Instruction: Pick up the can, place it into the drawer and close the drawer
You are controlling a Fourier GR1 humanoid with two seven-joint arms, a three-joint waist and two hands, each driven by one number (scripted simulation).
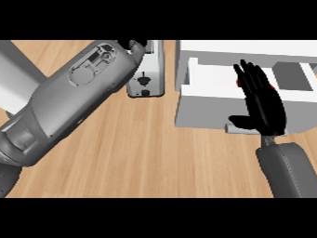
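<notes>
1. The right hand (pixel 262 100) lies over the front of the open white drawer (pixel 212 81), its fingers straight and close together, pointing away from the robot, with the thumb stuck out to the left near the drawer's front edge
2. That hand curls round nothing; whether it touches the drawer front cannot be told
3. A small patch of red shows at the edge of the right hand's fingers, inside the drawer; this seems to be the can (pixel 239 82), though the hand hides almost all of it
4. The drawer stands pulled out from a white cabinet (pixel 257 49) at the far right of the wooden counter (pixel 154 153)
5. The left forearm (pixel 64 102) runs slantwise from the lower left up to the top middle; only a bit of the black left hand (pixel 135 45) shows at the top, and its fingers cannot be made out
6. Just beside that forearm's end stands a grey appliance (pixel 147 76) with a black knob
7. A white block (pixel 6 76) sits at the far left
</notes>
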